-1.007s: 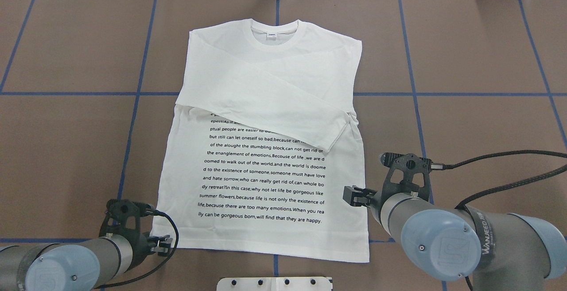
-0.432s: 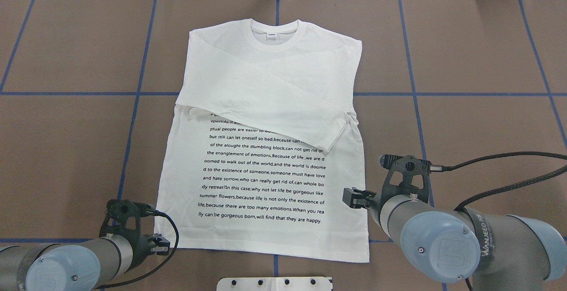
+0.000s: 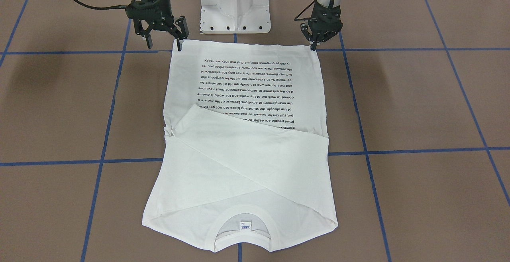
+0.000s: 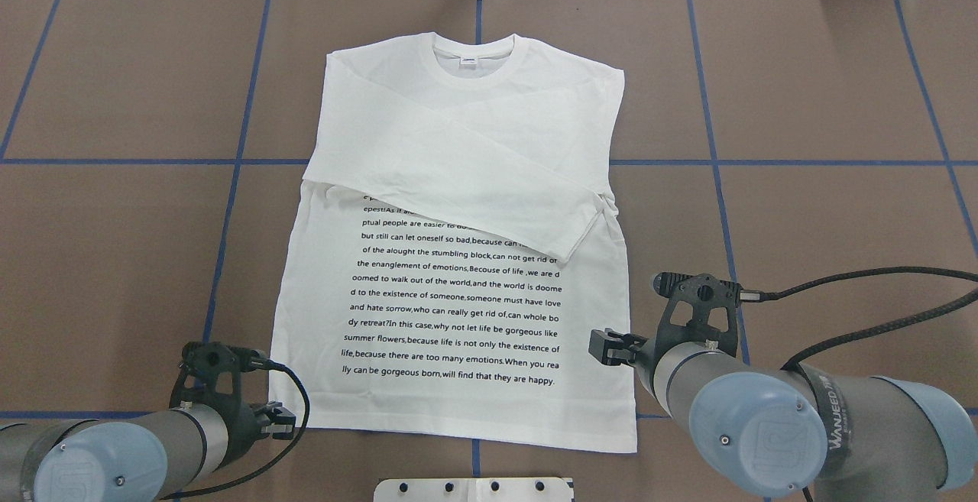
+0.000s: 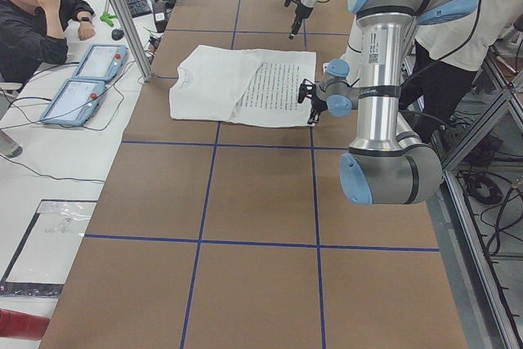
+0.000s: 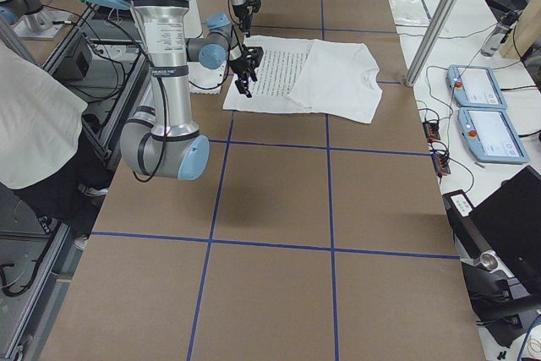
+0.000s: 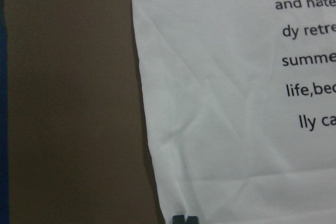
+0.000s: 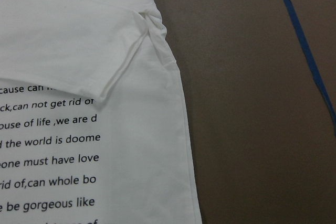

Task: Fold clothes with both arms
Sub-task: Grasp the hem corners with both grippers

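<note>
The white long-sleeved T-shirt [image 4: 458, 143] lies flat on the brown table, collar away from me. Both sleeves are folded across the chest and the black text faces up. My left gripper [image 3: 313, 46] pinches the hem corner on my left, with its fingers together. It also shows in the overhead view [image 4: 281, 422]. My right gripper [image 3: 164, 43] is open, its jaws spread over the hem corner on my right. The left wrist view shows the shirt's side edge [image 7: 236, 129]. The right wrist view shows the folded cuff and text [image 8: 79, 129].
The white pedestal base [image 3: 235, 6] stands just behind the hem, between my arms. Blue tape lines [image 4: 229, 204] cross the brown table. An operator [image 5: 33, 14] sits at the far side by two tablets [image 5: 90, 63] and a metal post [image 5: 122, 14].
Both grippers have crept slightly toward the hem, the right one more. The shirt has not moved and only the left jaws have closed.
</note>
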Available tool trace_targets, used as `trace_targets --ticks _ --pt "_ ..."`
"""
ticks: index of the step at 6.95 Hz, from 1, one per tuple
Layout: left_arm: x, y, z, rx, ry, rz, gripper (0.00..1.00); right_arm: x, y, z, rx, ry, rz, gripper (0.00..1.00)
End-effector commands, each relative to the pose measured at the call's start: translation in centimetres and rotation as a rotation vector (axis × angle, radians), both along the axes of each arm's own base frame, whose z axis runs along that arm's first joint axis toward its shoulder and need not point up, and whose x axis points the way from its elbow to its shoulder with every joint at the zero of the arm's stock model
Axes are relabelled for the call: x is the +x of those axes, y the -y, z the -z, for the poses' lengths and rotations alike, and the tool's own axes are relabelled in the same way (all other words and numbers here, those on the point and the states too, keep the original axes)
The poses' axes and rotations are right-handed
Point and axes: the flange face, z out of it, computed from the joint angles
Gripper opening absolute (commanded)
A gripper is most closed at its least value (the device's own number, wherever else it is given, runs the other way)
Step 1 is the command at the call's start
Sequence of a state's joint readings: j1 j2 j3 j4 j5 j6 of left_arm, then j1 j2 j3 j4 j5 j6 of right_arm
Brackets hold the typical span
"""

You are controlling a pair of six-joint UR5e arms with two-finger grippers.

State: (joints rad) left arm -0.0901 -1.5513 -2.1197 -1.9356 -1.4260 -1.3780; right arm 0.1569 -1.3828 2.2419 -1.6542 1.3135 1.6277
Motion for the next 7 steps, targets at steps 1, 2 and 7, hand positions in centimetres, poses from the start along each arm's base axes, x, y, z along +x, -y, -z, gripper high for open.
trace_targets --ticks 1,2,7 --pt "-1.1 0.3 2.8 0.006 -0.059 0.002 0.0 -1.2 -2.9 -0.6 0.002 0.016 -0.057 0.94" --pt "-1.2 0.3 4.1 0.008 -0.086 0.001 0.0 -1.9 -5.0 -1.2 0.008 0.016 -0.062 0.85" --pt "-1.8 0.1 6.1 -0.01 -0.133 -0.021 0.0 -7.5 -11.8 -6.9 0.066 0.038 -0.1 0.67"
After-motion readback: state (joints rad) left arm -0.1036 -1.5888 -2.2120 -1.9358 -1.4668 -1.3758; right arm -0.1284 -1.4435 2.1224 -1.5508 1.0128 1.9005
